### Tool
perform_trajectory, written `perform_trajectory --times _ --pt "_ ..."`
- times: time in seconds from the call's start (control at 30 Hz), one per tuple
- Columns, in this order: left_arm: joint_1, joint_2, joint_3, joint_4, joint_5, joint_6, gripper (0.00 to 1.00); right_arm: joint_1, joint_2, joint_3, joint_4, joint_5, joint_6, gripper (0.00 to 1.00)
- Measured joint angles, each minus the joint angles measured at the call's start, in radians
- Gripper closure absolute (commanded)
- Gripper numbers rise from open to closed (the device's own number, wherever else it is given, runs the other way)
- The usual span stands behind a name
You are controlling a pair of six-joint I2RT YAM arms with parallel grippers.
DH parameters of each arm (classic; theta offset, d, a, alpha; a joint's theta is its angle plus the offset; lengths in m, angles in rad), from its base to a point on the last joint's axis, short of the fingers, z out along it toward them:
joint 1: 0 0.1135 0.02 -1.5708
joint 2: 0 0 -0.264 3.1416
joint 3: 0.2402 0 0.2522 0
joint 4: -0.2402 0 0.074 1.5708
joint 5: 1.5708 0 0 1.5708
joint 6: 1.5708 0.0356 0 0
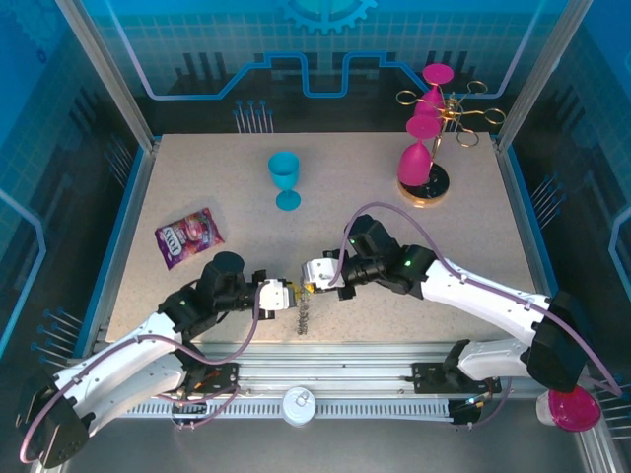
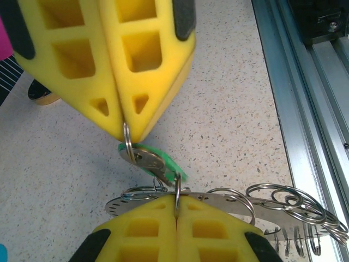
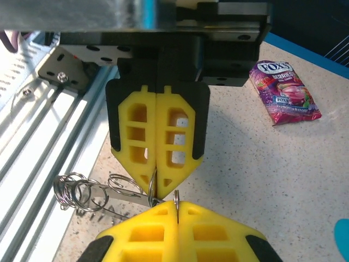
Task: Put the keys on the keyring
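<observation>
— What is the left gripper (image 2: 176,204) doing?
— It is pinching the keyring (image 2: 272,203), jaws fully closed, by the near edge of the table (image 2: 234,109).
— Which way is the keyring pointing?
— Its long axis is running from the fingertips toward the rail (image 2: 305,109).
— And the right gripper (image 2: 126,131)?
— It is clamping the keys (image 2: 150,161) tight; their green tag (image 2: 173,166) is hanging between both grippers.

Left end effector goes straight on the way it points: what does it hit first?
Most likely the keys with the green tag, hanging just ahead of the left end effector; close behind them, the right end effector. Depth is unclear.
</observation>
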Motion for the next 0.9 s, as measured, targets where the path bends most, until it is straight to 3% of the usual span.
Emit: perform_trajectory --times 0.3,0.9 --pt "0.004 0.001 0.000 0.000 0.007 -0.006 1.00 0.037 0.034 0.000 -0.003 0.067 -0.106 1.00" --pt "0.015 0.011 0.000 -0.001 0.008 -0.006 1.00 0.058 0.032 0.000 -0.005 0.105 -0.172 1.00"
